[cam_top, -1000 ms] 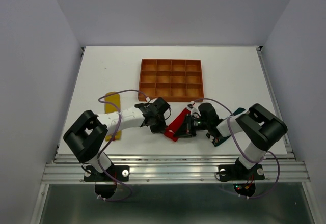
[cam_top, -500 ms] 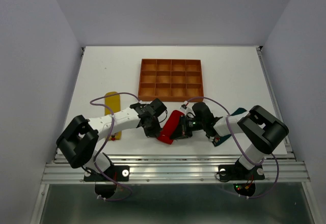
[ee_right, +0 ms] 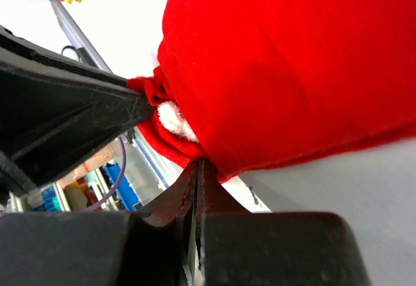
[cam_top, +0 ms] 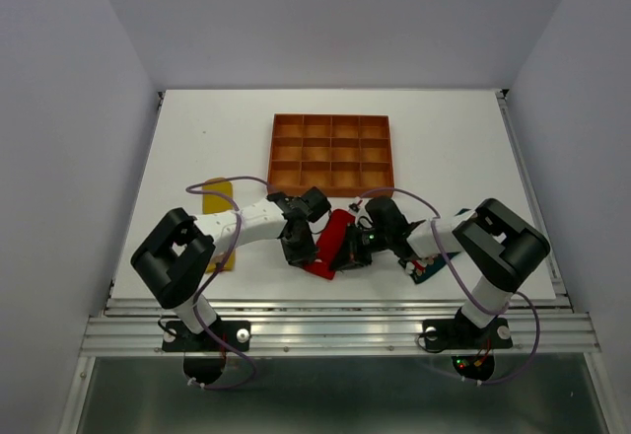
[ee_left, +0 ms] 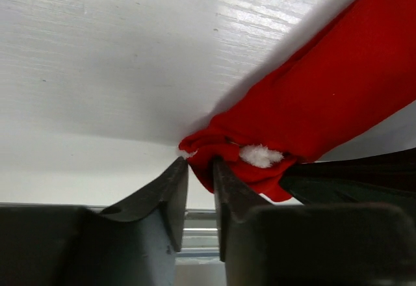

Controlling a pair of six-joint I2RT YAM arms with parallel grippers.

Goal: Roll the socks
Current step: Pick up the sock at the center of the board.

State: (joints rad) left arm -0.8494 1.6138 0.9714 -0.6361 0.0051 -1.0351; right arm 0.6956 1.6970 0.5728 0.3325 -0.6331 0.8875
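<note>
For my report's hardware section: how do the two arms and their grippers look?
The left arm and right arm have white links, bulky black joints and a purple cable looping along each. The left gripper and right gripper are black, with two tapering fingers.

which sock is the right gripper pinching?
The red sock, its edge in the shut right gripper. The yellow sock lies far left, the teal sock far right, neither gripped.

- This is a robotics lab, a boxed-in test cell rather than anyone's home.
- A left arm and a right arm are bolted to an aluminium rail at the near edge of a white table.
- Plain pale walls close in three sides.
- Loose purple cables loop off the arms.
</note>
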